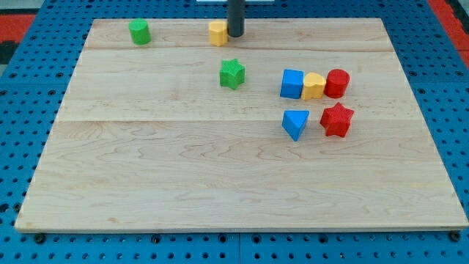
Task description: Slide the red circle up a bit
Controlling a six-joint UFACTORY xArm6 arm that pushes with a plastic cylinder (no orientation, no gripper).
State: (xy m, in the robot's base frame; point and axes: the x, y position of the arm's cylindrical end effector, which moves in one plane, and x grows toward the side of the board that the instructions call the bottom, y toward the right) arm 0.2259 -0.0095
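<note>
The red circle (338, 83) sits at the right of the wooden board (183, 183), touching a yellow block (314, 86) on its left. My tip (235, 34) is near the view's top, just right of a yellow hexagon (218, 33), far up and left of the red circle.
A blue cube (292, 83) touches the yellow block's left side. A red star (337, 119) and a blue triangle (294, 123) lie below that row. A green star (232, 74) is mid-board and a green circle (139, 31) at the top left.
</note>
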